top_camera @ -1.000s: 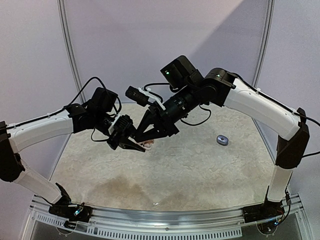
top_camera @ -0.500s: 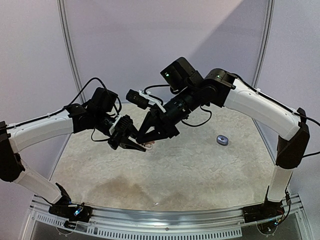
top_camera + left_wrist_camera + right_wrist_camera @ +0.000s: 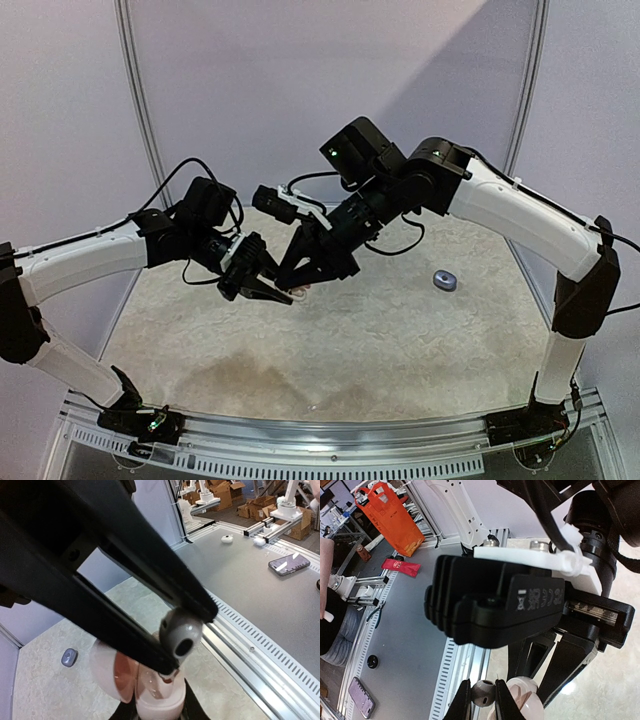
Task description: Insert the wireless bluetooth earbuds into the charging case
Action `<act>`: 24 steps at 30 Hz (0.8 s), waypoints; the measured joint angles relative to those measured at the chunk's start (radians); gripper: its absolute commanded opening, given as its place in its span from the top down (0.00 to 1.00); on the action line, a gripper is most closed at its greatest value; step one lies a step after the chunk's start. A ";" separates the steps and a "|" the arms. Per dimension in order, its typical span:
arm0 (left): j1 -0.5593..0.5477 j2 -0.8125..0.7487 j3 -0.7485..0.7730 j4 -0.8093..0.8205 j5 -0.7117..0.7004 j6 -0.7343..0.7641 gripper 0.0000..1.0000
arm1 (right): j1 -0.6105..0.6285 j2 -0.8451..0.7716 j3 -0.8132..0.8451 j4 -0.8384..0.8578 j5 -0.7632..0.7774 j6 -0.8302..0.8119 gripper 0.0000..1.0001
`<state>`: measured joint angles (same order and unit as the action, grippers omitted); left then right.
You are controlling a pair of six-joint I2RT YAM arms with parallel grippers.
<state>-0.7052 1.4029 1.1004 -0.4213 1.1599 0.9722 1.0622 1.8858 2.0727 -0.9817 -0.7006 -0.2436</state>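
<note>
1. One earbud [image 3: 181, 632], grey-silver with a dark round opening on its face, was pinched between the two black fingers of the right gripper [image 3: 482, 700]. The jaws were nearly closed, kept apart only by the bud.
2. In the left wrist view the bud sat just above the open mouth of the charging case [image 3: 152, 700], at about 1 o'clock from it. Whether bud and case touched could not be told.
3. The case was pale pink, and its lid [image 3: 111, 672] was hinged open toward 10 o'clock.
4. The left gripper [image 3: 156, 711] clamped the lower body of the case, one dark finger on each side. The jaws were open only as wide as the case.
5. In the top view both grippers met tip to tip at about 10 o'clock from the centre of the table [image 3: 380, 340]. The left arm reached in from 9 o'clock and the right arm came down from 2 o'clock.
6. A small grey oval object [image 3: 444, 281] lay on the beige textured surface at 3 o'clock from the grippers, well apart from them.
</note>
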 measured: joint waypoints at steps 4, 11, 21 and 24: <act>0.000 0.000 -0.003 0.003 -0.002 -0.008 1.00 | 0.002 0.000 0.000 -0.004 0.022 -0.009 1.00; 0.000 0.000 -0.004 0.014 -0.005 -0.030 1.00 | 0.004 -0.006 0.000 -0.017 0.034 -0.028 1.00; 0.000 -0.003 -0.006 0.075 -0.010 -0.065 1.00 | 0.003 -0.037 0.004 -0.026 0.026 0.012 1.00; 0.000 -0.004 -0.014 0.089 -0.010 -0.073 1.00 | 0.003 -0.053 0.004 -0.019 0.025 0.032 1.00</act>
<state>-0.7052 1.3987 1.0866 -0.3328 1.1500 0.8993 1.0657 1.8328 2.0766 -1.0012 -0.6754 -0.2119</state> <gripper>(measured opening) 0.192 0.133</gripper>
